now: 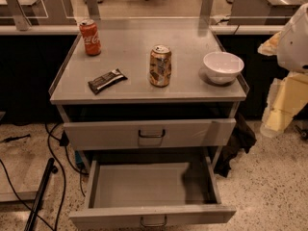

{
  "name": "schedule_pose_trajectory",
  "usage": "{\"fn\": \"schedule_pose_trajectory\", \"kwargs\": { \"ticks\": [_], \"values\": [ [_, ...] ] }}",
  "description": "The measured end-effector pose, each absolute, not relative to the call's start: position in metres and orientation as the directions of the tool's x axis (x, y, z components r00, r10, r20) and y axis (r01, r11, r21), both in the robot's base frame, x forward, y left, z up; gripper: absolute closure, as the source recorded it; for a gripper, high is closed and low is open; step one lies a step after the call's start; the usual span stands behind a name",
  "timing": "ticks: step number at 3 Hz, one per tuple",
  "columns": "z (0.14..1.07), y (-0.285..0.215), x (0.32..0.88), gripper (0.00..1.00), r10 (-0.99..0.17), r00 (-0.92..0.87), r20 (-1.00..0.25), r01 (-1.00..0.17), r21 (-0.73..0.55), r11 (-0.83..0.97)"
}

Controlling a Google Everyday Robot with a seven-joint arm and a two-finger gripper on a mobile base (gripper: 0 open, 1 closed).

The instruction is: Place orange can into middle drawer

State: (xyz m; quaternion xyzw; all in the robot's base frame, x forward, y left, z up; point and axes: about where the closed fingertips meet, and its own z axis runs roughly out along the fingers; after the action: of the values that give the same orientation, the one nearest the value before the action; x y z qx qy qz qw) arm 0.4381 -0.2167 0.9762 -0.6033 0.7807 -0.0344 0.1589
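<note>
Grey bench (130,47), pincer (283,105) a pale shape off its right edge, partly cut off, open or closed cannot be told, white bowl (223,67) by right edge, orange can (160,66) upright mid-bench, orange-gold, brown patches, silver top, middle drawer (144,184) pulled open below.

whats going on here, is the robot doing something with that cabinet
The robot is meant to put the orange can into the middle drawer. That drawer is pulled open, but the can stands untouched on the cabinet top. The gripper hangs off to the right, well away from the can.
</note>
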Motion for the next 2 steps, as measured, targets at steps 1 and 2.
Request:
{"fn": "schedule_pose_trajectory", "kwargs": {
  "ticks": [1,2],
  "values": [
    [0.976,-0.217,0.438,0.0,-0.953,-0.222,-0.207,-0.931,-0.245,0.27],
    [0.973,-0.211,0.454,0.0,-0.945,-0.225,-0.238,-0.924,-0.257,0.285]
  ]
}}
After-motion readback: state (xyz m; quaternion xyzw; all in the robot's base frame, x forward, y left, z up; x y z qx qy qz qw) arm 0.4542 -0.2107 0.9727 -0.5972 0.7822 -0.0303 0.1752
